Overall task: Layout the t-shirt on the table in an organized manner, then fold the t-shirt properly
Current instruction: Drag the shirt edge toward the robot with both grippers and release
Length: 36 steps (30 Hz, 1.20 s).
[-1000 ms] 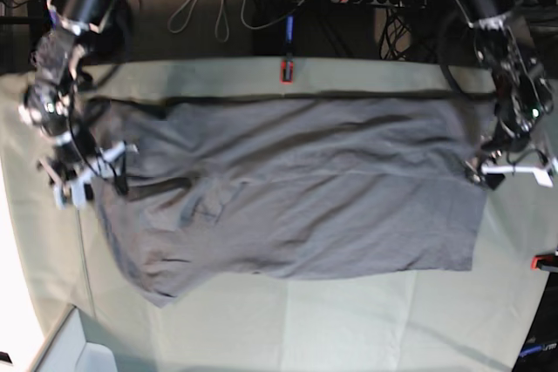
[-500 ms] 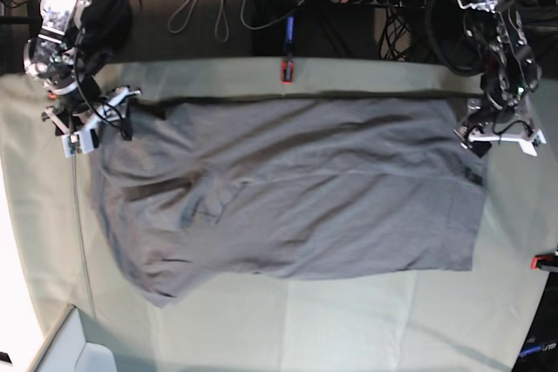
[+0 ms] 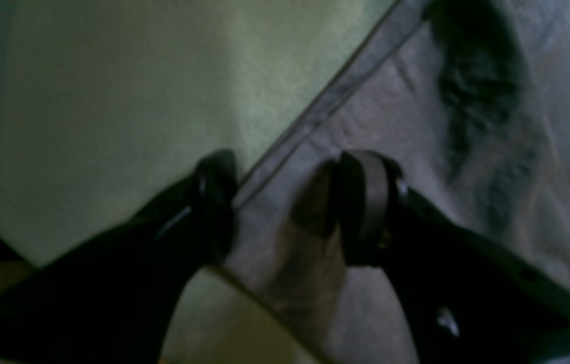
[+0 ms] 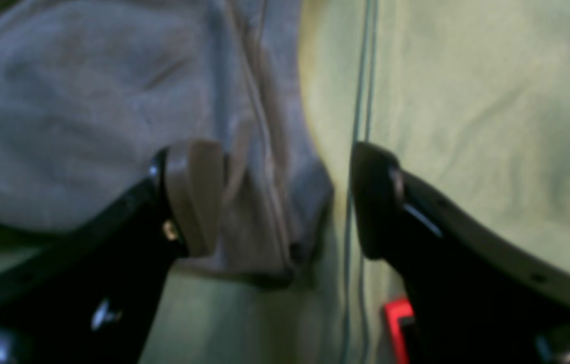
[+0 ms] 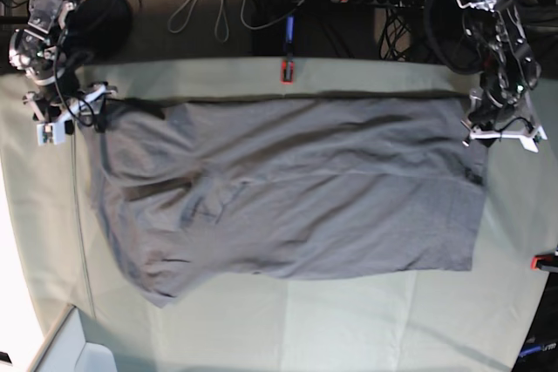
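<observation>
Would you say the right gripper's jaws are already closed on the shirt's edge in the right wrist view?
No, the right gripper stands open, its fingers either side of the t-shirt edge.

A: Any writing legible on the dark grey cotton t-shirt (image 5: 288,189) or the pale grey-green cloth-covered table (image 5: 288,320)?
B: None; no label, brand or number reads anywhere
</observation>
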### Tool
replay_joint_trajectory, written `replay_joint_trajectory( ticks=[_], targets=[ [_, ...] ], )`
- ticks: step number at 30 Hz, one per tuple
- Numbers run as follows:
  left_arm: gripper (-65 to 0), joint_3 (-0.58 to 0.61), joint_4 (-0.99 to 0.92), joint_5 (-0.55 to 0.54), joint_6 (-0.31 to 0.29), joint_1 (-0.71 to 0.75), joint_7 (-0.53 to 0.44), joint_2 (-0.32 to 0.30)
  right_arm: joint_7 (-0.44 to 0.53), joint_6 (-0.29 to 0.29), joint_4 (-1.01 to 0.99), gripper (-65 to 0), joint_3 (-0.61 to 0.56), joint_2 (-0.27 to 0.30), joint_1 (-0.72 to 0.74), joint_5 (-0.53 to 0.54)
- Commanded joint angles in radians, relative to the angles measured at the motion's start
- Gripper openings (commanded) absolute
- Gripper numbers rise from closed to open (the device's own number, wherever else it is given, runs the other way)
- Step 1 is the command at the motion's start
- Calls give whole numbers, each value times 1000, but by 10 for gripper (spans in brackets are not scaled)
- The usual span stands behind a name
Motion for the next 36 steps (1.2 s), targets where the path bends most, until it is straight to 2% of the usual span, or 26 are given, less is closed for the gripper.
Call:
replay_joint_trajectory(
  ticks=[1,9,11,12,13,15,17,22,36],
  targets=[
    [-353,2,6,-10,-4,-1,29,-3,19,-1,15,-246,1,9,-1,17],
    [-542,2,6,-10,-5,-1,23,-3,18,-1,13,-248,0,-9,-22,19],
    [-596,2,6,-10,-33,-1,23,-3,18,-1,13,-256,-2,-12,-22,19],
    [-636,2,6,-10,-60,-1,28,-3,18,-1,13,-265,-2,-12,-22,19],
    [-650,2,6,-10,-86,-1,31,-3,18,-1,13,-279,-2,-12,-22,19],
    [-645,2,6,-10,-125,-1,31,-3,18,-1,13,-320,-2,-12,-22,19],
    [-650,2,6,-10,-139,10,31,-3,18,-1,13,-394,-2,-12,-21,19],
    [-650,1,19,-10,-142,22,32,-10,18,-1,19,-650,3,-8,-21,20],
    [-650,-21,184,-10,-142,124,32,-8,19,-1,146,-650,8,1,-164,22]
  ],
)
